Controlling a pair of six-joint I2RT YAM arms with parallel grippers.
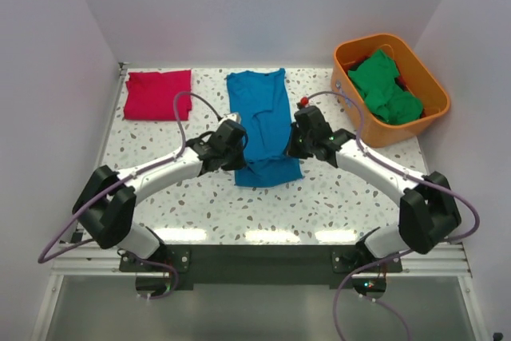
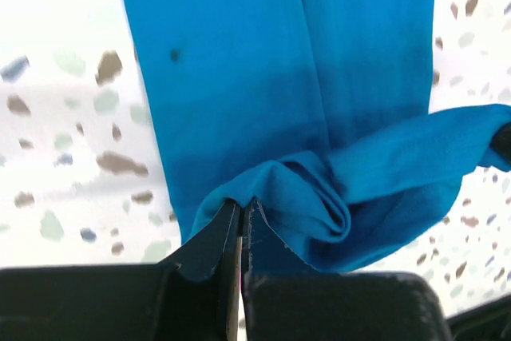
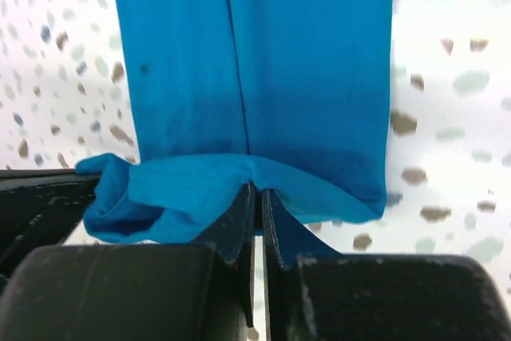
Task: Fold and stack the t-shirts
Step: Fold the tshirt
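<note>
Robotics lab cell: blank white partition walls (image 1: 263, 5), speckled tabletop (image 1: 319, 197), aluminium rail (image 1: 443, 259) bolted along near edge.

1. Tabletop (image 1: 319, 197): white with grey and brown speckles, filling the middle of the top view.
2. Red t-shirt (image 1: 157, 94): folded flat into a rectangle, upper left of frame, by the tabletop's left edge.
3. Blue t-shirt (image 1: 262, 117): centre of frame, a long strip running top to bottom, its lower end bunched.
4. Orange bin (image 1: 383, 132): upper right of frame, at the tabletop's far right corner.
</note>
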